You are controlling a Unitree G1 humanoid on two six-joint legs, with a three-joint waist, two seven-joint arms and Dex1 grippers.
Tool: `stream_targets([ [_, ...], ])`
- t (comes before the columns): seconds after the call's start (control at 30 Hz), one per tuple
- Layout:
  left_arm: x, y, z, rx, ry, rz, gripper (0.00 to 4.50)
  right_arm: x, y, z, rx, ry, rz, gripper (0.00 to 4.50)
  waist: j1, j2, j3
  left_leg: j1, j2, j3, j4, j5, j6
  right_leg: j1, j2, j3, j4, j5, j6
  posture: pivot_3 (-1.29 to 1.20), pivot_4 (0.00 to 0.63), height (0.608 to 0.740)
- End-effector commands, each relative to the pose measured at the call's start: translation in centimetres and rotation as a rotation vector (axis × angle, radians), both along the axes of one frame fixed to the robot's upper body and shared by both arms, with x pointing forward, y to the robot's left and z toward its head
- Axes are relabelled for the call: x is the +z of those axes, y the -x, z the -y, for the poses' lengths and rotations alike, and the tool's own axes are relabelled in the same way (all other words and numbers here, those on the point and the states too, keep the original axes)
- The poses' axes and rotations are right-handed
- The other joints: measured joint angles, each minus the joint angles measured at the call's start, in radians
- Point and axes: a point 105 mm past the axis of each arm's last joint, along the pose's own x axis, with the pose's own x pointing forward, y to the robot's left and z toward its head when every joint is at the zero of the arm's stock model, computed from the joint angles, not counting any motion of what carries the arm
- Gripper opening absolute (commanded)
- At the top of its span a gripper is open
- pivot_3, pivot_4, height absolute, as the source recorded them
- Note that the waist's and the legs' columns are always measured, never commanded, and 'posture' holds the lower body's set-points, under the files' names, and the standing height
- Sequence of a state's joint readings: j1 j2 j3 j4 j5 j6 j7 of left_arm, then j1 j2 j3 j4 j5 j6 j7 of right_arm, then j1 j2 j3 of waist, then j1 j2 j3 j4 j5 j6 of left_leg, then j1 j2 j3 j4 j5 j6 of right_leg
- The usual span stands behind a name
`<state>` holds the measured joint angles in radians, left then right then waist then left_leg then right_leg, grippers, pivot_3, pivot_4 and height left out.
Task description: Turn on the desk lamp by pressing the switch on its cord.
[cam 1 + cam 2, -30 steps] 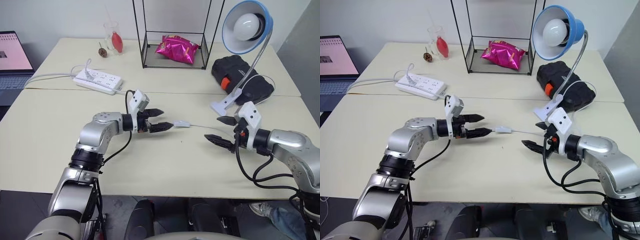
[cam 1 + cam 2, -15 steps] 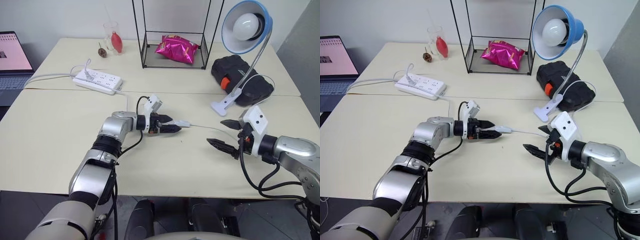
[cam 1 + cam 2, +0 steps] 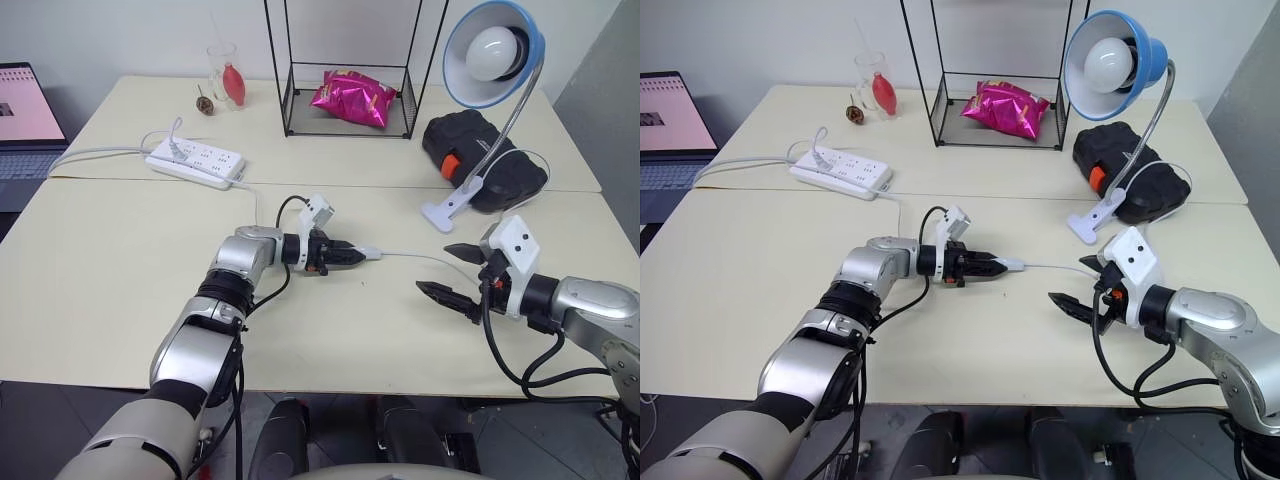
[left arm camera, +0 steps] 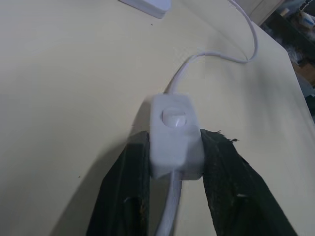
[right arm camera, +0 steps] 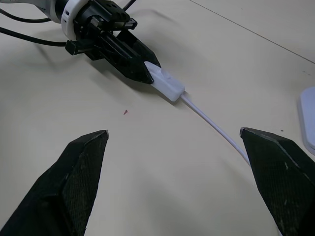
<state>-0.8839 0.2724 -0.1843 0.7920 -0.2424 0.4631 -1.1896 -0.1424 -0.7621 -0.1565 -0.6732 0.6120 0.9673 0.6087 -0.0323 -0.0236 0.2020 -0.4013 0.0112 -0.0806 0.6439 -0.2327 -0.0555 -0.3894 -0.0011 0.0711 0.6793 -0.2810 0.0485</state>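
Now left hand (image 4: 170, 194) clenched on the switch (image 4: 172, 135), a smooth white oblong; right hand (image 3: 458, 272) spread wide above the tabletop (image 3: 100, 260).

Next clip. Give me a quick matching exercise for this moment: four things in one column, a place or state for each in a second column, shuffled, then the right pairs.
Things:
1. switch
2. right hand
3. desk lamp
4. pink snack bag

Places or states:
A. inside the black wire frame
B. open, holding nothing
C. clamped between the left hand's fingers
D. unlit, clip base on the table

Pairs: 1-C, 2-B, 3-D, 4-A
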Motion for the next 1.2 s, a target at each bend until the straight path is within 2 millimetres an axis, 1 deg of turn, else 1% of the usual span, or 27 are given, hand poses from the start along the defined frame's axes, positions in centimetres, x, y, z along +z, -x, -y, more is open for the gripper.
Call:
stream_targets([
  [0.03, 0.7, 0.1, 0.0, -0.026, 0.003, 0.070, 1.10, 1.0, 0.2, -0.1, 0.009, 0.003, 0.051, 4.50, 0.000, 0.000, 0.000, 0.000, 0.000, 0.000, 0.000, 0.000, 0.000, 0.000, 0.000, 0.000, 0.000, 0.000, 0.000, 0.00, 0.150, 0.740],
  [0.27, 1.9, -0.1, -0.9, 0.024, 0.012, 0.299, 1.10, 0.5, 0.2, -0.5, 0.012, -0.011, 0.051, 4.50, 0.000, 0.000, 0.000, 0.000, 0.001, 0.000, 0.000, 0.000, 0.000, 0.000, 0.000, 0.000, 0.000, 0.000, 0.000, 0.00, 0.150, 0.740],
  [0.4, 0.9, 0.2, -1.0, 0.034, -0.036, 0.427, 1.10, 0.4, 0.0, -0.8, 0.019, -0.011, 0.062, 4.50, 0.001, 0.000, 0.000, 0.000, 0.000, 0.000, 0.000, 0.000, 0.000, 0.000, 0.000, 0.000, 0.000, 0.000, 0.000, 0.00, 0.150, 0.740],
  [0.57, 0.6, -0.2, -0.8, 0.077, -0.049, 0.530, 1.10, 0.5, -0.1, -1.0, 0.029, -0.015, 0.073, 4.50, 0.002, 0.000, 0.000, 0.000, 0.000, 0.000, 0.000, 0.000, 0.000, 0.000, 0.000, 0.000, 0.000, 0.000, 0.000, 0.00, 0.150, 0.740],
  [0.67, 1.1, -0.3, -0.6, 0.107, -0.020, 0.553, 1.10, 0.5, -0.1, -1.4, 0.025, -0.050, 0.067, 4.50, 0.002, 0.000, 0.000, 0.000, 0.000, 0.000, 0.000, 0.000, 0.000, 0.000, 0.000, 0.000, 0.000, 0.000, 0.000, 0.00, 0.150, 0.740],
  [0.77, 1.6, -0.2, -0.5, 0.114, 0.000, 0.573, 1.10, 0.2, 0.4, -2.4, 0.023, -0.111, 0.039, 4.50, 0.000, 0.000, 0.000, 0.000, 0.000, 0.000, 0.000, 0.000, 0.000, 0.000, 0.000, 0.000, 0.000, 0.000, 0.000, 0.00, 0.150, 0.740],
  [0.87, 2.2, 0.1, -0.4, 0.116, 0.025, 0.585, 1.10, -0.2, 0.6, -3.1, -0.021, -0.213, -0.019, 4.50, 0.000, 0.000, 0.000, 0.000, 0.001, 0.000, 0.000, 0.000, 0.000, 0.000, 0.000, 0.000, 0.000, 0.000, 0.000, 0.00, 0.150, 0.740],
  [0.97, 3.2, 0.6, -0.2, 0.121, 0.070, 0.590, 1.10, -0.7, 0.7, -3.9, -0.132, -0.464, -0.148, 4.50, 0.001, 0.000, 0.000, 0.000, 0.001, -0.001, 0.000, 0.000, 0.000, 0.000, 0.000, 0.000, 0.001, 0.000, 0.000, 0.00, 0.150, 0.740],
  [1.07, 4.3, 1.1, -0.3, 0.132, 0.100, 0.599, 1.10, -0.6, 0.6, -4.8, -0.231, -0.728, -0.254, 4.50, 0.000, 0.000, 0.000, 0.000, 0.001, -0.001, -0.001, 0.000, 0.000, 0.000, 0.000, 0.000, 0.001, 0.001, -0.001, 0.00, 0.150, 0.740],
  [1.13, 5.0, 1.4, -0.4, 0.139, 0.116, 0.598, 1.10, -0.8, 0.6, -5.2, -0.267, -0.811, -0.308, 4.50, 0.000, 0.000, 0.000, 0.000, 0.001, -0.001, 0.000, 0.000, 0.000, 0.000, 0.000, 0.000, 0.001, 0.001, -0.002, 0.00, 0.150, 0.740],
  [1.2, 5.6, 1.7, -0.4, 0.151, 0.130, 0.592, 1.10, -1.0, 0.5, -5.4, -0.309, -0.859, -0.351, 4.50, -0.001, 0.000, 0.000, 0.000, 0.001, -0.001, 0.000, 0.000, 0.000, 0.000, 0.000, 0.001, 0.001, 0.001, -0.001, 0.00, 0.150, 0.740],
])
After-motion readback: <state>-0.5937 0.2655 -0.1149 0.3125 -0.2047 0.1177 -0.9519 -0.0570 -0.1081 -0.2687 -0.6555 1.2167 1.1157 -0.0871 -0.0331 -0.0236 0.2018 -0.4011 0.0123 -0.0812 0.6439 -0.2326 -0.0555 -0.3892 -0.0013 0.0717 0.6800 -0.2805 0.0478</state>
